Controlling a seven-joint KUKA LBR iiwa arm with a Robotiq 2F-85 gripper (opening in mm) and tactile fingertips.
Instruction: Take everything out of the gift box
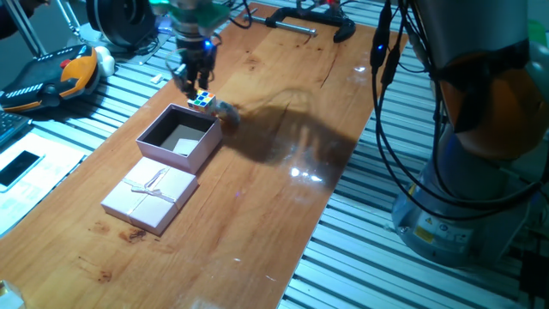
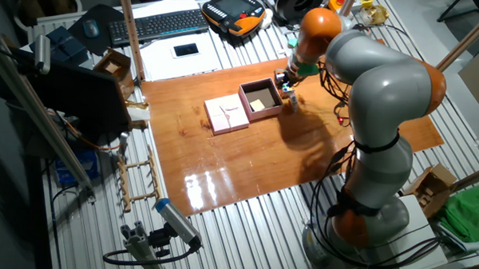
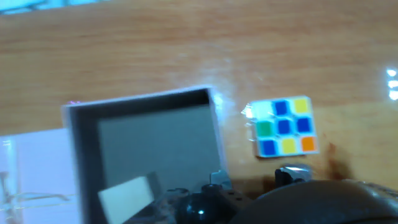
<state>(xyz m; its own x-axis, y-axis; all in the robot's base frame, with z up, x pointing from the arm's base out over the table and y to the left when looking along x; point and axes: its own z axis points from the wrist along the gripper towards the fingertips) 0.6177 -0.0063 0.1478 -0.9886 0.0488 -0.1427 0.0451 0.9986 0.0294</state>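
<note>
The pale pink gift box (image 1: 202, 148) stands open on the wooden table, with its bowed lid (image 1: 150, 196) lying next to it. A whitish piece (image 1: 183, 144) lies inside the box and also shows in the hand view (image 3: 127, 190). The multicoloured puzzle cube (image 1: 203, 100) sits on the table just outside the box's far corner, and shows in the hand view (image 3: 283, 127). A grey-tan cube (image 1: 227, 112) lies beside it. My gripper (image 1: 195, 81) hovers just above the puzzle cube, open and empty.
A black and orange pendant (image 1: 51, 77) and cables lie at the far left. A black clamp (image 1: 300, 19) sits at the table's far end. The robot base (image 1: 480, 129) stands at the right. A keyboard (image 2: 159, 24) lies beyond the table in the other fixed view.
</note>
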